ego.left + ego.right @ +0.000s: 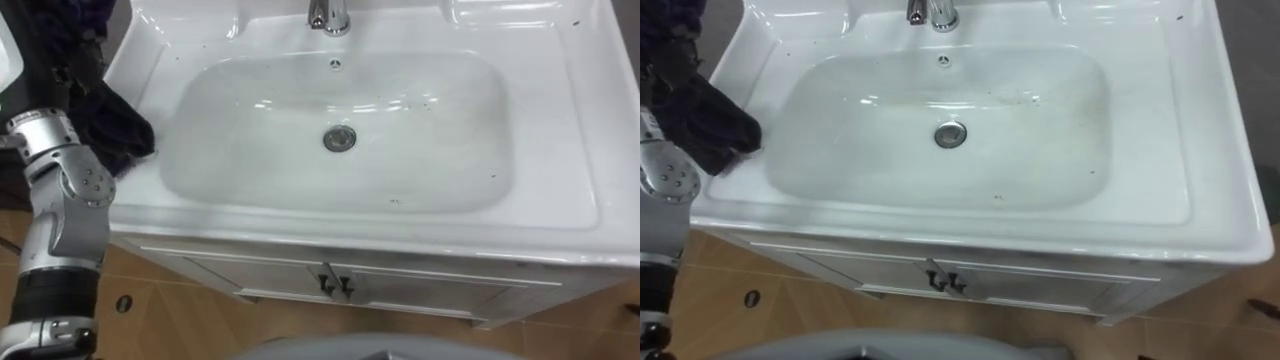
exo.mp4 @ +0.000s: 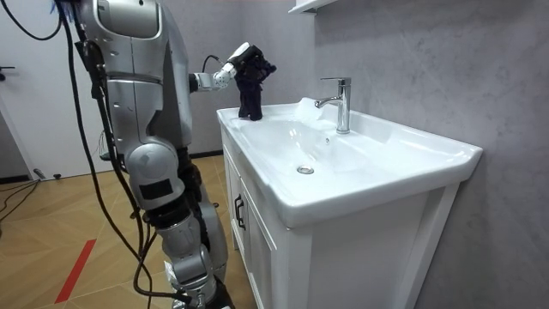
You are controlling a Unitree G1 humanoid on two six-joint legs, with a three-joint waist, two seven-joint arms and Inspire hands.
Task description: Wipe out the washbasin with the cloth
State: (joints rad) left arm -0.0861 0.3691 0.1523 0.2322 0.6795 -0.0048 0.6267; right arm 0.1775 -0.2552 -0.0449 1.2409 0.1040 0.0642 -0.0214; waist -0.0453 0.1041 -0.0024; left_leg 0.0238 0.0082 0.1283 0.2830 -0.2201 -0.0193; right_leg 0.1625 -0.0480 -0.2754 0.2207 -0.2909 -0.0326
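The white basin [image 1: 250, 150] is set in a white counter, with a round metal drain [image 1: 340, 138] in its middle and a chrome faucet [image 1: 328, 15] at the back. A few dark specks lie on the bowl's right and front walls. My left hand [image 2: 243, 57] is raised over the counter's left rim, shut on a dark blue cloth [image 1: 105, 115]. The cloth hangs down from the hand, and its lower end rests on the rim [image 2: 250, 110] beside the bowl. In the room view I stand upright close to the front of the cabinet.
Below the counter is a white cabinet with two small dark door handles [image 1: 333, 284]. Wooden floor lies under it. A grey wall stands behind the faucet [image 2: 343, 103], and a red stripe [image 2: 77, 270] marks the floor.
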